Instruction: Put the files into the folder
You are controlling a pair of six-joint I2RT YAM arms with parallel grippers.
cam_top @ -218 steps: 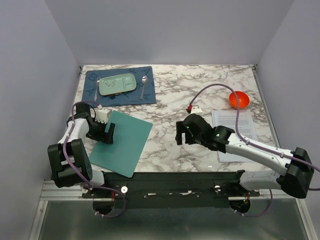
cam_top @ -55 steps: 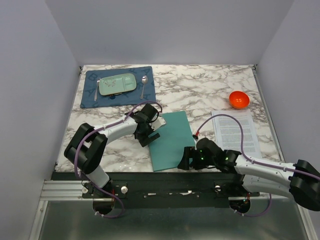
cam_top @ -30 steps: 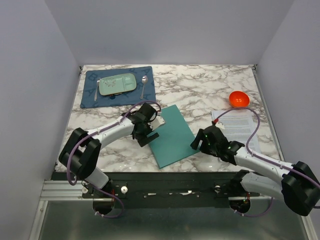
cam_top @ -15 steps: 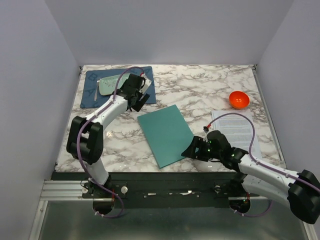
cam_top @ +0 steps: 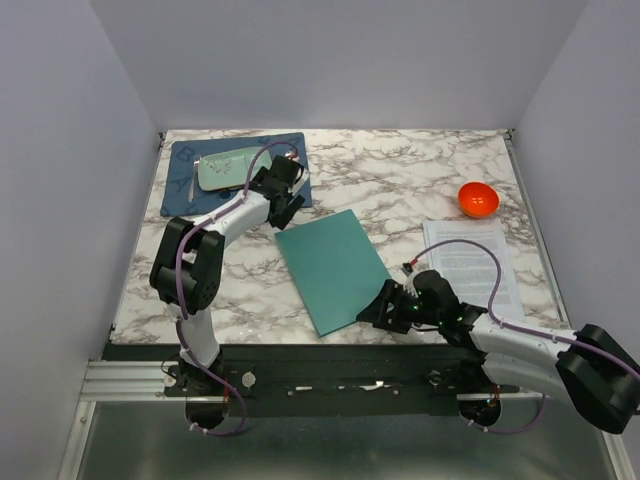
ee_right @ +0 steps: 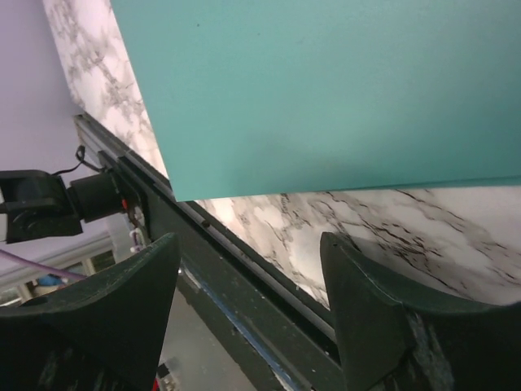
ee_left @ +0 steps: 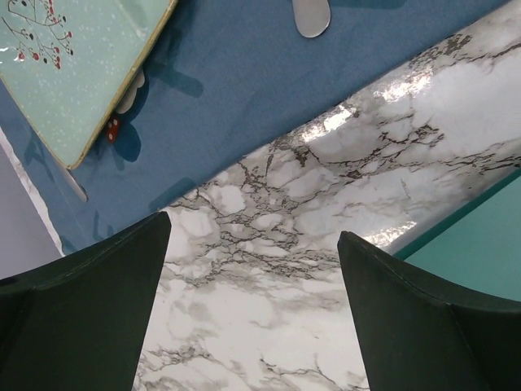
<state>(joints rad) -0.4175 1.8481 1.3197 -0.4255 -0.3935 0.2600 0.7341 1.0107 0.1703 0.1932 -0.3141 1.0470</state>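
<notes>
Bare marble strip between folder [cam_top: 333, 268] and files [cam_top: 470, 265], wide bare marble across far middle of table [cam_top: 400, 170], placemat [cam_top: 185, 190] with plate [cam_top: 225, 168] filling far left corner, bowl [cam_top: 478, 199] just beyond files, left gripper [cam_top: 285, 205] spread over placemat's near edge, right gripper [cam_top: 372, 313] low at folder's near right corner.

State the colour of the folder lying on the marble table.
The folder is plain teal-green, with no pattern; the top external view shows it best.
</notes>
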